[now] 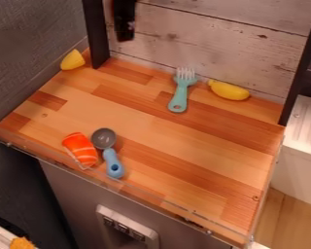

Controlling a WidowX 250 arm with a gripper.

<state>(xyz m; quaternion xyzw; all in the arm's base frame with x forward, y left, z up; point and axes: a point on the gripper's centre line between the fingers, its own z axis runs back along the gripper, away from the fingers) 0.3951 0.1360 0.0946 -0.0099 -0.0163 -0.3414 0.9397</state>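
Note:
My gripper [124,30] hangs at the top edge, left of centre, in front of the whitewashed boards and holding nothing that I can make out. The teal fork [179,96] lies to its lower right, tines toward the back. A yellow banana [229,91] rests right of the fork by the back wall. At the back left corner is a yellow lemon piece [72,60]. Near the front left, an orange piece with white stripes [81,149] lies beside a spoon with a grey bowl and blue handle [112,164].
The wooden counter [151,133] has a clear raised lip along its front edge. Dark posts stand at the back left [96,34] and back right [302,63]. A dark wall borders the left, and a white unit [301,160] stands beyond the right edge.

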